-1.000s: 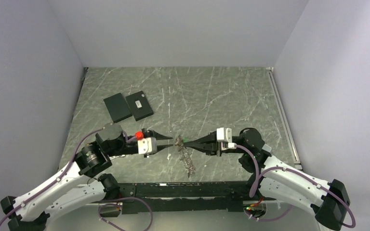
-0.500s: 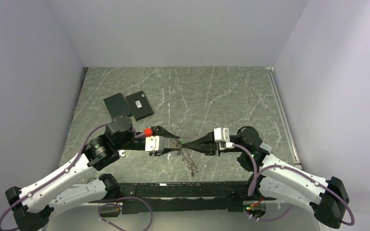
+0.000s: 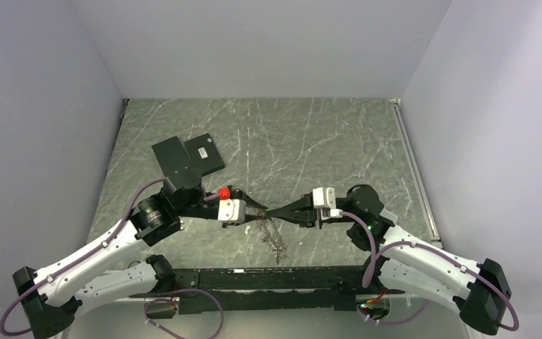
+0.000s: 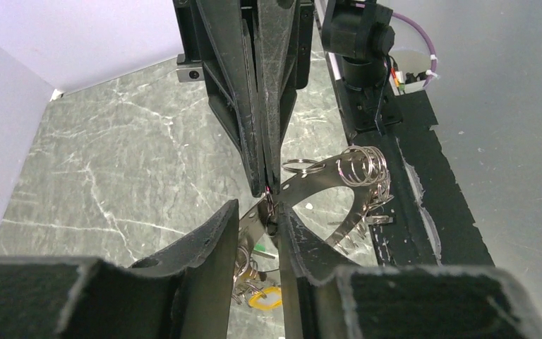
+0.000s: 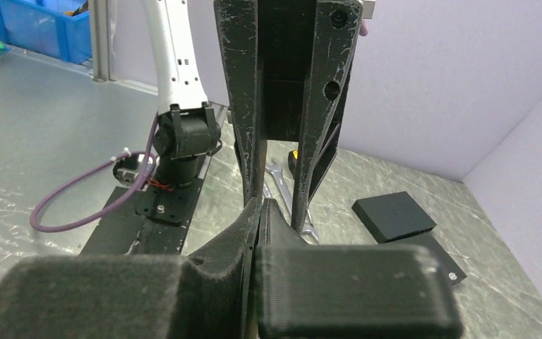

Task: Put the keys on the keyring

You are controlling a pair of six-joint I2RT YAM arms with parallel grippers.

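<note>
Low in the middle of the top view, the left gripper (image 3: 260, 209) and the right gripper (image 3: 274, 211) meet tip to tip over the green marbled bench (image 3: 324, 141). From that meeting point the keyring (image 3: 276, 240) trails down the frame towards the arms' bases.

In the left wrist view, the right arm's fingers (image 4: 254, 106) come down from the top edge. They are pressed flat together with no gap between them. Their tips sit on the keyring's bright metal band, which they seem to pinch, since the band arcs up off the bench towards the right of the frame. A small loose ring lies just beside the tips on the right, and a cluster of coiled rings sits further right on the band.

The left arm's fingers (image 4: 215, 240) rise from the bottom edge, parted only a little. The narrow slot between them lies straight below the right fingertips and is nearly touching them. I cannot tell whether anything is clamped in that slot.

The keys (image 4: 248, 272) hang as a small bunch just under the left fingers at the lower centre of the frame, with a yellow bit at the bottom.

Two black plates (image 3: 187, 157) lie at the upper left of the bench in the top view, well apart from both grippers.
</note>
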